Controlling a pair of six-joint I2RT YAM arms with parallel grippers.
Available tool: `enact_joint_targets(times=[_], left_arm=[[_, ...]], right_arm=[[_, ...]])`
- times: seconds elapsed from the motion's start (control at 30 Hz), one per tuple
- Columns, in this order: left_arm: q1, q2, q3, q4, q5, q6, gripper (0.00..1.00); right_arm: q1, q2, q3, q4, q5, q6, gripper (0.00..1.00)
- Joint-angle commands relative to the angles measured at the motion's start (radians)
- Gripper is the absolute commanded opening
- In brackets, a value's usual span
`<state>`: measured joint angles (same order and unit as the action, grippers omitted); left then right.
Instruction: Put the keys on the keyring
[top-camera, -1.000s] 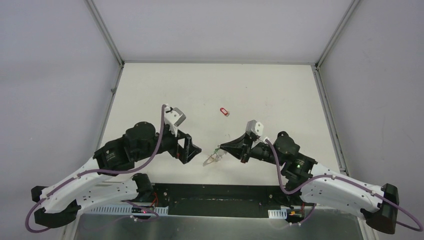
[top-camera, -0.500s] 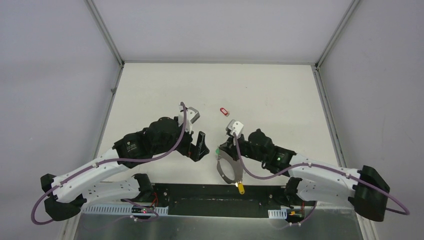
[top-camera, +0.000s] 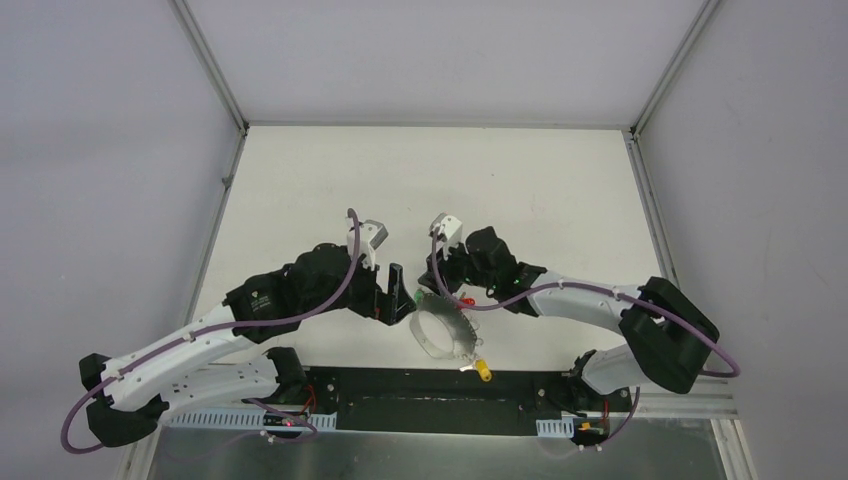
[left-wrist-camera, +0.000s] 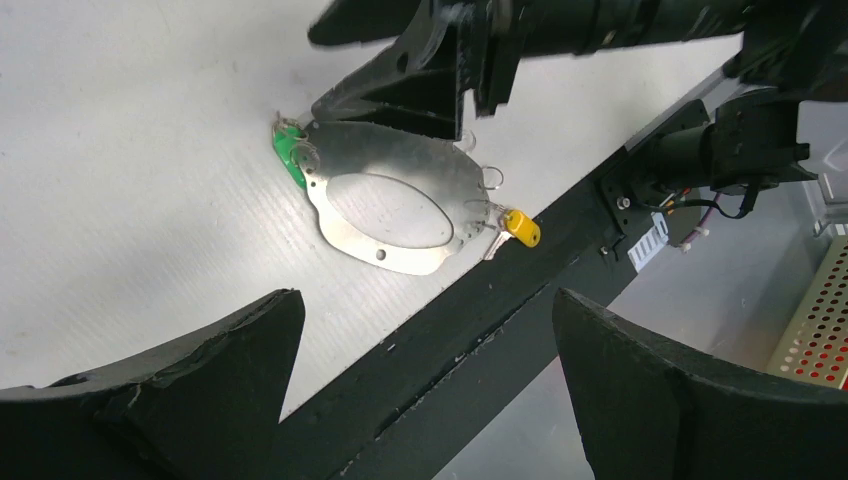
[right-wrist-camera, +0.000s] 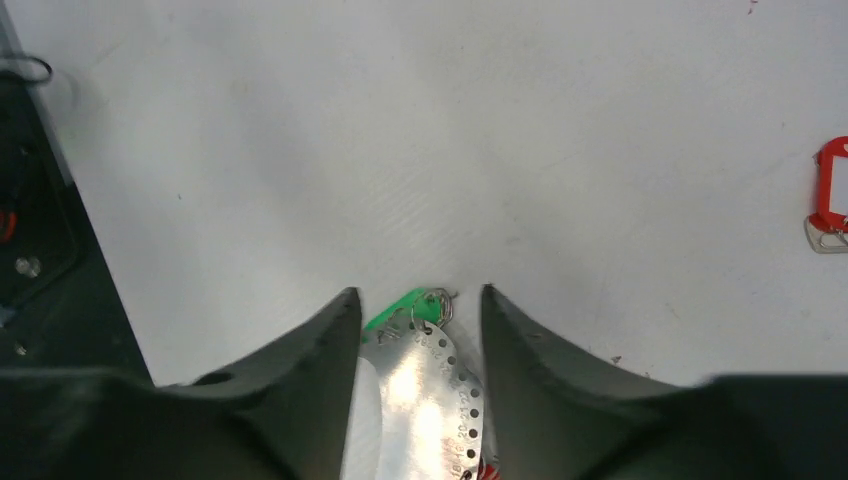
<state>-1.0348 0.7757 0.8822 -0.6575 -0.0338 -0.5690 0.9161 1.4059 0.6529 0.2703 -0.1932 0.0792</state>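
— Where is the keyring (left-wrist-camera: 400, 158)?
— Close to the near edge of the worktop (top-camera: 540, 190), about midway between the two arms. It is a flat, shiny metal band with small holes along it.
— What holds it?
— Nothing; it lies on the worktop. The right gripper's jaws are opening above the ring's far edge.
— And the left gripper (left-wrist-camera: 425, 310)?
— Just left of the ring, jaws spread wide, nothing in them.
— The keys?
— The green-tagged key (left-wrist-camera: 290, 155) is looped through a hole at the ring's far-left end, right beside the right jaws. The yellow-tagged key (left-wrist-camera: 521, 228) sits at the near-right end, by the dark rail (left-wrist-camera: 470, 330) along the worktop's near edge. The red-tagged key (right-wrist-camera: 830, 190) lies loose on the worktop, well apart from the ring. Only the right wrist view shows it.
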Motion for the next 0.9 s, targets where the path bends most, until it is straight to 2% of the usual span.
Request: enact_joint_targets(times=[0.0,0.1,0.2,0.33,0.43,0.53,0.7,0.87], left_arm=[[-0.004,-0.008,-0.032,0.026,-0.026,-0.084,0.99],[0.005,0.008,-0.045,0.026,-0.003,-0.108,0.99],[0.027,0.038,-0.060,0.027,0.028,-0.145,0.99],[0.096,0.106,-0.082,0.039,0.118,-0.196,0.99],[0.165,0.169,-0.110,0.079,0.204,-0.260,0.99],[0.189,0.217,-0.153,0.152,0.235,-0.322,0.99],[0.190,0.299,-0.223,0.342,0.286,-0.414,0.96],[0.187,0.404,-0.289,0.578,0.378,-0.503,0.86]], right_arm=[[-0.062,-0.002,0.070,0.094,-0.081,0.006,0.58],[-0.086,-0.052,0.055,0.079,-0.054,0.008,0.75],[-0.107,-0.124,0.036,0.017,-0.014,0.024,0.83],[-0.136,-0.245,-0.007,-0.123,0.072,0.081,0.85],[-0.157,-0.353,-0.034,-0.275,0.175,0.173,0.87],[-0.175,-0.475,-0.070,-0.398,0.236,0.265,0.87],[-0.194,-0.651,-0.118,-0.574,0.221,0.401,0.90],[-0.215,-0.679,-0.141,-0.674,0.118,0.491,0.91]])
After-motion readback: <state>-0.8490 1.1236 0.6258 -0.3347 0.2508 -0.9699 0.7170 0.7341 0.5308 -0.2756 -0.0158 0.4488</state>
